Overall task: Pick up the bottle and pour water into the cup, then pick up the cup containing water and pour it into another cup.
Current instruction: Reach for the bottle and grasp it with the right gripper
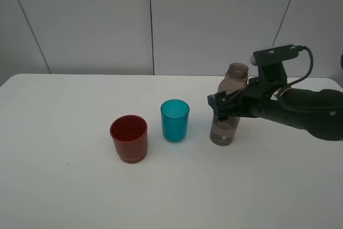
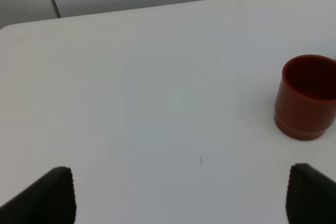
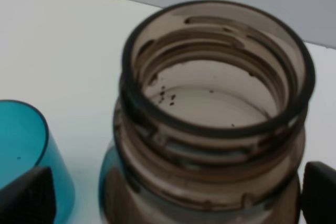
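While the right pincer (image 1: 224, 105) is straddling the smoky bottle (image 1: 222, 131), jaws wide, nothing is being lifted and both pours are waiting.

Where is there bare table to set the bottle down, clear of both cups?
Free: the table left of the red cup, and the strip in front of the row. Crowded: red cup, teal cup and bottle stand close together; the right gripper straddles the bottle.
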Motion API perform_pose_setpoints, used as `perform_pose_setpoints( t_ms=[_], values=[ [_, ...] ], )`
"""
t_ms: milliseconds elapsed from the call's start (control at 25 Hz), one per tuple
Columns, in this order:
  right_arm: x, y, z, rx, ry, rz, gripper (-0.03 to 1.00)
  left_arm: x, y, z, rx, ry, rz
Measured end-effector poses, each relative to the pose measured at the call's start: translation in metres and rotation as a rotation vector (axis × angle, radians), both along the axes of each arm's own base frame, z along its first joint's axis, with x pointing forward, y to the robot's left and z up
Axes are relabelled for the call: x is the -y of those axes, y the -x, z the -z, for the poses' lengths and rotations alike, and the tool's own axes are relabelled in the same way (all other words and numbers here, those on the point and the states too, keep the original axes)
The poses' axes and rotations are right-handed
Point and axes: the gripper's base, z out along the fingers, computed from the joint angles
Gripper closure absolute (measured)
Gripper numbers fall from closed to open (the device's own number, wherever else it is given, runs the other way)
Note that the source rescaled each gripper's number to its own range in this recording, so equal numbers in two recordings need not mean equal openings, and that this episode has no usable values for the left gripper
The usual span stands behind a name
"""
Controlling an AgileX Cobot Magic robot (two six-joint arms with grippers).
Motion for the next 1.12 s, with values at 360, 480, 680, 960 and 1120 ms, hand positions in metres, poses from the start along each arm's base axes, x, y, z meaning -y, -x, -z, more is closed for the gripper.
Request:
perform_pose_setpoints(
  t_ms=[360,480,680,960,1120],
  values=[
    [-0.004,-0.012,0.015,0.073,-0.044,0.038,-0.03,0.0,0.0,0.0,0.0,0.0,0.0],
    [-0.001,-0.015,0.016,0.086,-0.047,0.055,-0.03,0.0,0.0,0.0,0.0,0.0,0.0],
    [0.007,-0.02,0.015,0.098,-0.04,0.072,-0.03,0.0,0.0,0.0,0.0,0.0,0.0],
    [0.006,-0.02,0.015,0.093,-0.064,0.07,0.01,0.0,0.0,0.0,0.0,0.0,0.0],
    [0.003,-0.019,0.015,0.083,-0.101,0.057,0.63,0.0,0.0,0.0,0.0,0.0,0.0]
  ],
)
